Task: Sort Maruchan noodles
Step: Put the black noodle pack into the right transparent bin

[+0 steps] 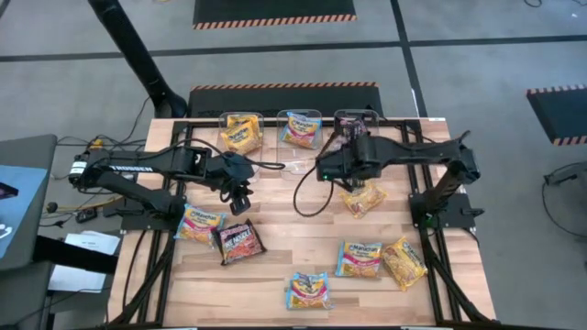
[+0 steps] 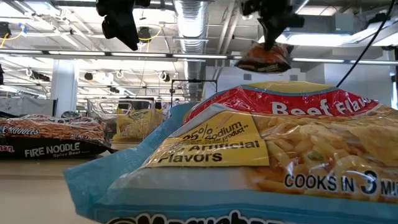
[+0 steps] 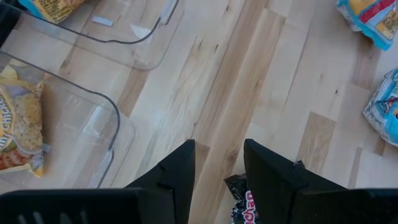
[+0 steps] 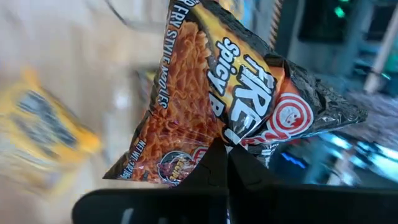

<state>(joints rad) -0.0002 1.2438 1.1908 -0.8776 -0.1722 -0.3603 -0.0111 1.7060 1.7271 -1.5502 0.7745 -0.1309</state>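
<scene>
Black-red Fire Noodle packet (image 4: 230,106) is seen pinched by its edge in the closed right gripper (image 4: 225,152), lifted near the rightmost clear bin (image 1: 356,119). Left of that bin, the left gripper (image 1: 240,197) is held empty, fingers parted. Delivery seems underway; release over that bin is judged next, with its rim to be cleared.

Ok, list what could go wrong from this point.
1. The right gripper pinches the black-red packet only at one edge, so it may slip or swing on the way.
2. The yellow packet lies right under that carry; a drop could land there, not in a clear bin.
3. The left gripper hangs open close by, so the arms could crowd.
</scene>
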